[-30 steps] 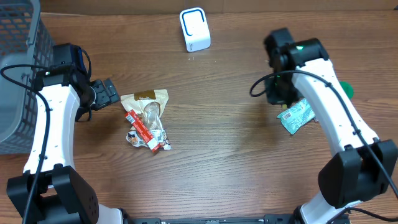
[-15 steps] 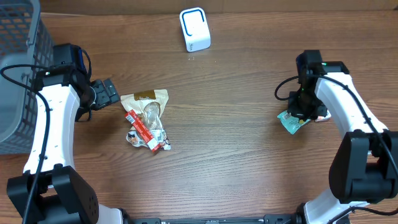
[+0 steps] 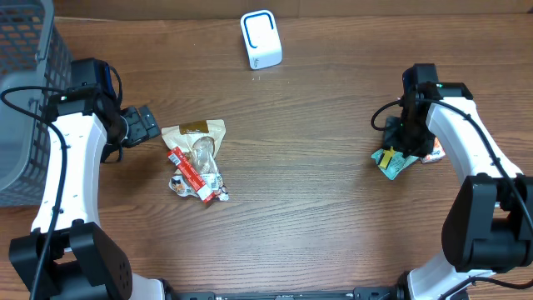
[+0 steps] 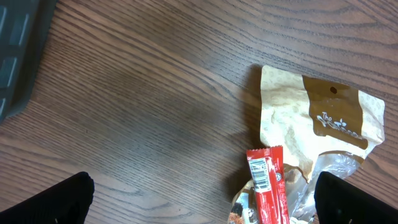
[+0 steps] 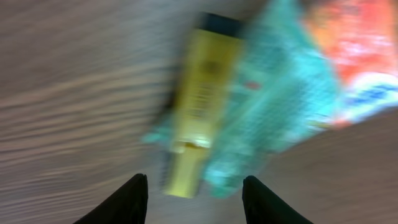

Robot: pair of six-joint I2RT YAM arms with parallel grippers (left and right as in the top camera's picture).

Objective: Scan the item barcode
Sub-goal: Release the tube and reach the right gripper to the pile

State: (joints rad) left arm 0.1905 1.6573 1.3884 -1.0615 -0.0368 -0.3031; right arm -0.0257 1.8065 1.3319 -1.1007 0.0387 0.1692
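Note:
At the right a teal packet (image 3: pixel 401 163) lies on the table with a yellow stick-shaped item (image 3: pixel 387 158) and an orange packet (image 3: pixel 434 152) beside it. My right gripper (image 3: pixel 401 143) hovers just over them, open, nothing between its fingers. The blurred right wrist view shows the yellow item (image 5: pixel 202 106) and teal packet (image 5: pixel 273 106) just beyond the right gripper (image 5: pixel 194 182). The white scanner (image 3: pixel 261 39) stands at the back. My left gripper (image 3: pixel 151 125) is open beside a tan pouch (image 3: pixel 196 131) and a red bar (image 4: pixel 267 186) with its barcode facing up.
A grey mesh basket (image 3: pixel 25 92) stands at the far left edge. A clear wrapper with snack bits (image 3: pixel 204 162) lies under the red bar (image 3: pixel 190 173). Bare wood lies between the two piles.
The right arm swung down and to the right with the yellow stick-shaped item, set it on the table and parted its jaws. The left arm has not moved.

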